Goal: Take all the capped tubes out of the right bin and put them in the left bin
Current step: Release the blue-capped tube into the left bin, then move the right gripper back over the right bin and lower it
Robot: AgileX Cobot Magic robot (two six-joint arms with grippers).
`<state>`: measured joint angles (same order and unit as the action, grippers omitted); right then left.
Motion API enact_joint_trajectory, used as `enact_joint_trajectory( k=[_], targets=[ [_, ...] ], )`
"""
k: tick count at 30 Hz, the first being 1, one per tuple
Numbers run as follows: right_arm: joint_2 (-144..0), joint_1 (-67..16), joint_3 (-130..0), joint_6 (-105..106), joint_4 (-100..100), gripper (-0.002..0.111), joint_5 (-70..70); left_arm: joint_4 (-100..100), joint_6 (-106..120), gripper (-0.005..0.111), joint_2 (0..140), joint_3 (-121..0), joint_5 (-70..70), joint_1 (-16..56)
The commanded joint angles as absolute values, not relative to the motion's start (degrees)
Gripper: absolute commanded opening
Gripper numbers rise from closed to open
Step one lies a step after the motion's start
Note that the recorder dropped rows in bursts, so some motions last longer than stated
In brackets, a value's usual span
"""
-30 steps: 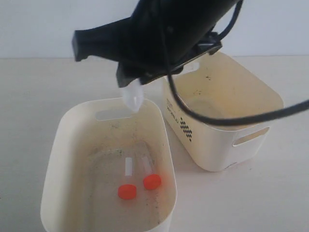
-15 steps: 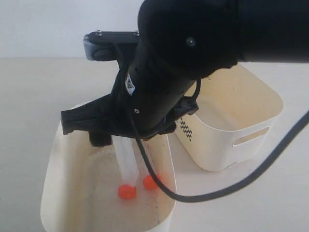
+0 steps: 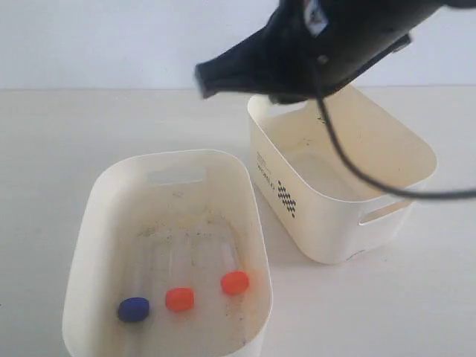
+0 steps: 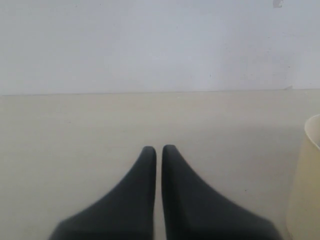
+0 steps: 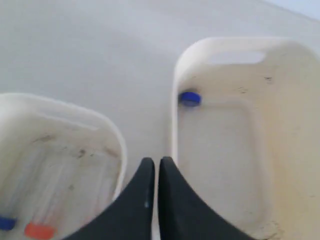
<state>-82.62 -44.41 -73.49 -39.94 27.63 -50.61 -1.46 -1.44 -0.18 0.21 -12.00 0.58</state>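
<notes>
The left bin (image 3: 95, 195), its floor speckled, holds three capped tubes: one blue-capped (image 3: 133, 309) and two orange-capped (image 3: 179, 298) (image 3: 234, 282). The right bin (image 3: 331, 227) carries a black checkered mark. The right wrist view shows one more blue-capped tube (image 5: 189, 98) against that bin's (image 5: 220, 42) inner wall. My right gripper (image 5: 156, 161) is shut and empty, above the gap between the left bin (image 5: 75, 109) and the right bin. Its arm (image 3: 320, 44) hangs over the right bin's far rim. My left gripper (image 4: 156, 149) is shut and empty over bare table.
Both bins stand on a pale table against a white wall. A black cable (image 3: 357, 175) from the right arm loops over the right bin. A cream bin edge (image 4: 306, 200) shows at the side of the left wrist view.
The right arm dipped into the left bin with a clear tube, let it go, then rose back toward the right bin with shut jaws. A blue-capped tube now lies beside the orange ones.
</notes>
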Motion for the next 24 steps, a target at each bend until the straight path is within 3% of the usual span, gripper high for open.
enact_joint_trajectory(
  k=[1,10,24],
  targets=[
    [-82.7,-32.5,-75.0,-28.7,21.6,0.002,-50.5,-1.1,-2.0,0.004,0.0,0.0,-11.6,0.6],
    [-92.7,-17.6,-75.0,-7.4,7.4,0.002,-49.5,-1.1,-2.0,0.004,0.0,0.0,-11.6,0.6],
    [-97.9,-17.2,-74.6,-5.6,4.1,0.002,-57.9,-1.1,-2.0,0.004,0.0,0.0,-11.6,0.6]
  ],
)
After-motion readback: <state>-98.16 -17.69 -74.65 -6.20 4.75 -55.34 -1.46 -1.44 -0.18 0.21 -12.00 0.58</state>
